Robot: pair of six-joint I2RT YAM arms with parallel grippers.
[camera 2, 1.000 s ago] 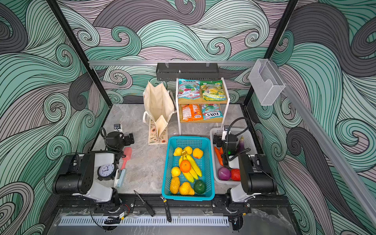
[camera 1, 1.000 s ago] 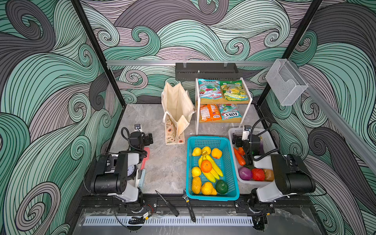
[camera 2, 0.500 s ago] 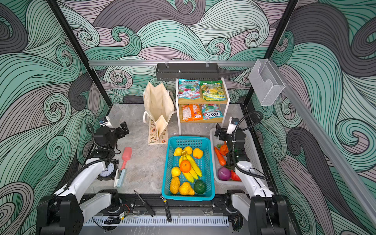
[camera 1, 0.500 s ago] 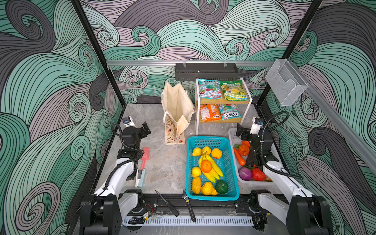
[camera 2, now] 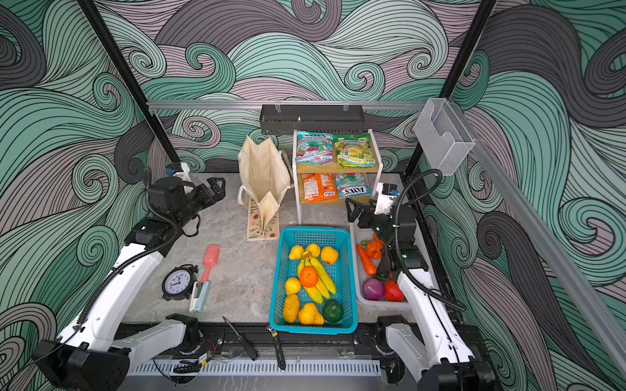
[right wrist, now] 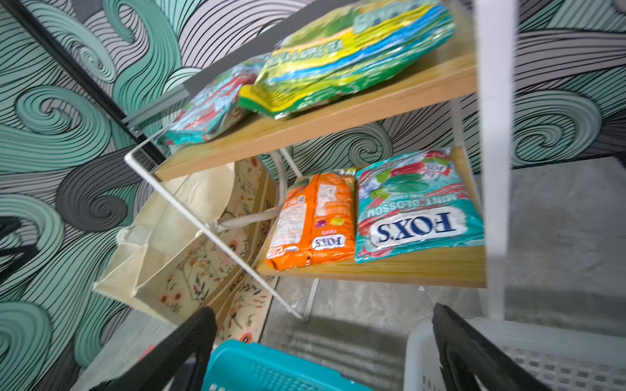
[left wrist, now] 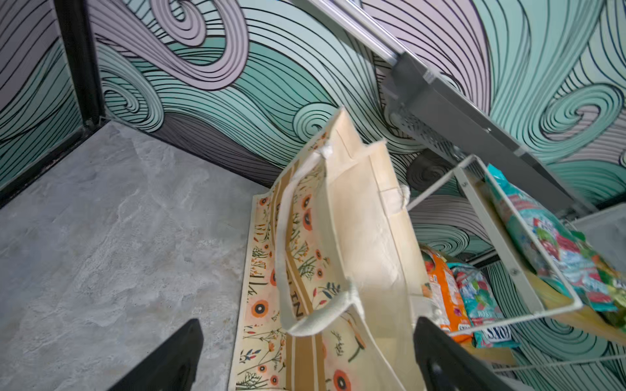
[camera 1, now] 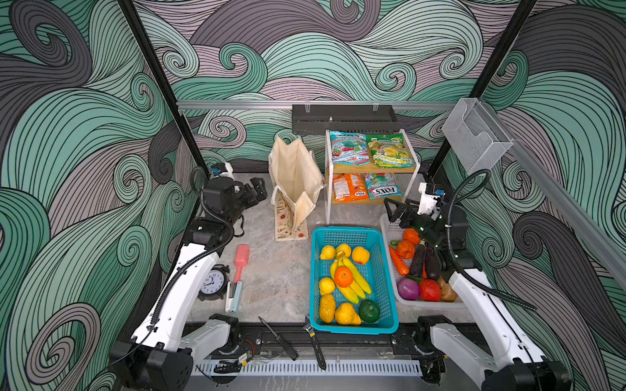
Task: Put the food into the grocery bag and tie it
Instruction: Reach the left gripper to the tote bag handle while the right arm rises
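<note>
Left pincer [camera 1: 261, 192], gaping wide and empty (so is my right pincer [camera 1: 389, 210]), points at the upright grocery bag [camera 1: 295, 179] close ahead by the back edge of the counter [camera 1: 271, 270], so I judge this arm nearer.

Finds both arms unfolded from the low, tucked pose of a second ago, with white forearms now stretched up and away from the front rail. Brings the left gripper [camera 1: 261, 192] higher and farther back, off the table's left edge to just beside the grocery bag [camera 1: 294, 176], still apart from it. Lifts the right gripper [camera 1: 389, 210] from low over the white basket [camera 1: 388, 232] to higher above its far end, facing the snack rack [camera 1: 328, 182]. Uncovers the eggplant [camera 1: 417, 260] and neighbouring vegetables earlier hidden under the right arm. Bares more of the clock [camera 1: 212, 282] on the left.
</note>
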